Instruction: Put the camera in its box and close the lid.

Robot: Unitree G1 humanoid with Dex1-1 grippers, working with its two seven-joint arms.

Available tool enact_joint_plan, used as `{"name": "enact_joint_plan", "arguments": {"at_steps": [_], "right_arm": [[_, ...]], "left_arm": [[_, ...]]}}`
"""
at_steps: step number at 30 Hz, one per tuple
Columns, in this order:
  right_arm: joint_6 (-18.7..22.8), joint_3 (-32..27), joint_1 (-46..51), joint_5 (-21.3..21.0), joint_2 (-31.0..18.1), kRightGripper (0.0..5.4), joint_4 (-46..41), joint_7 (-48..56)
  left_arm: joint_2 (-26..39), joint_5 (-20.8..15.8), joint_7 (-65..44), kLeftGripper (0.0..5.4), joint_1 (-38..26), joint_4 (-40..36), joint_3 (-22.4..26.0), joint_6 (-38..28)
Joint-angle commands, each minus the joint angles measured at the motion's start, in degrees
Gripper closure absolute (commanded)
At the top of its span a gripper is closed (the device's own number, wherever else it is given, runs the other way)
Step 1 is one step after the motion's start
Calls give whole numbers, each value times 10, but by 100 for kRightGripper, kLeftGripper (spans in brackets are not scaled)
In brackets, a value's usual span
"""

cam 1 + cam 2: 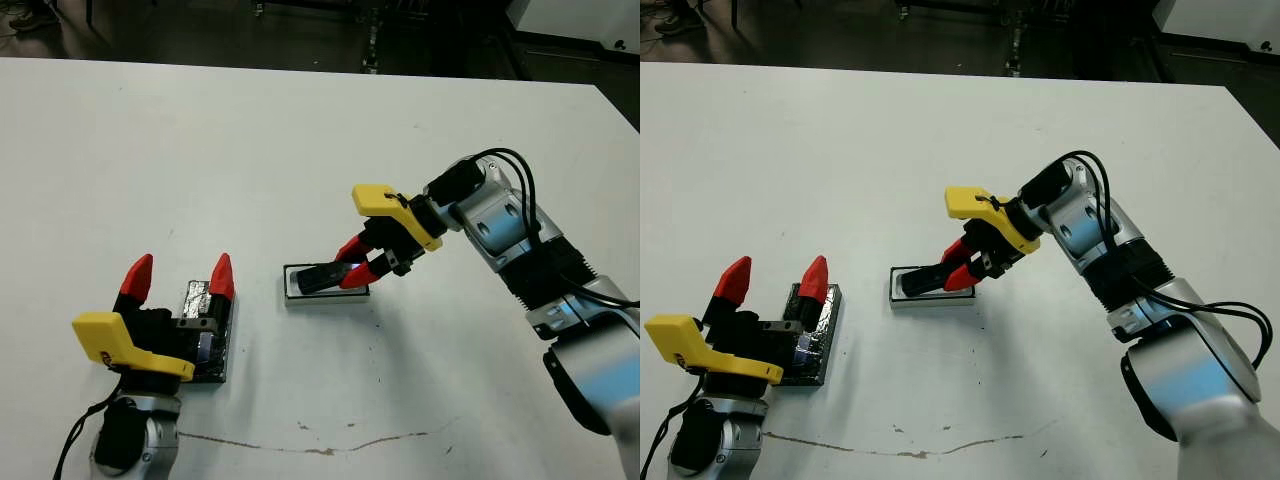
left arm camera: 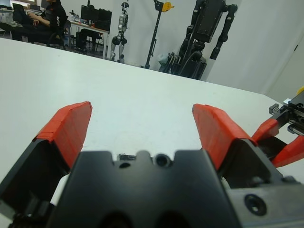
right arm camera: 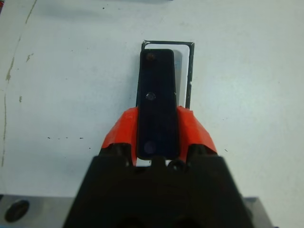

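You are at the placing step: your right pincer grips the camera over the box at frame centre. Next, lower it level into the box, then release; your left pincer gapes wide over the lid, lower left.

white table | dark floor | pale wall
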Motion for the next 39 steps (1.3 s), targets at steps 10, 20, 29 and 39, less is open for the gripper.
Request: {"name": "enact_joint_plan", "arguments": {"at_steps": [10, 20, 29, 39], "right_arm": [[-24, -16, 15, -3, 7, 375, 11, -17], [-23, -10, 9, -14, 10, 375, 7, -13], [10, 4, 5, -29, 13, 375, -4, -8], [11, 9, 4, -40, 9, 375, -23, -9]], "left_arm": [[-1, -1, -1, 0, 6, 10, -1, -3], [-1, 3, -1, 0, 6, 10, -2, -4], [-3, 3, 0, 0, 6, 10, -3, -3], [-6, 1, 0, 0, 6, 10, -7, -5]]}}
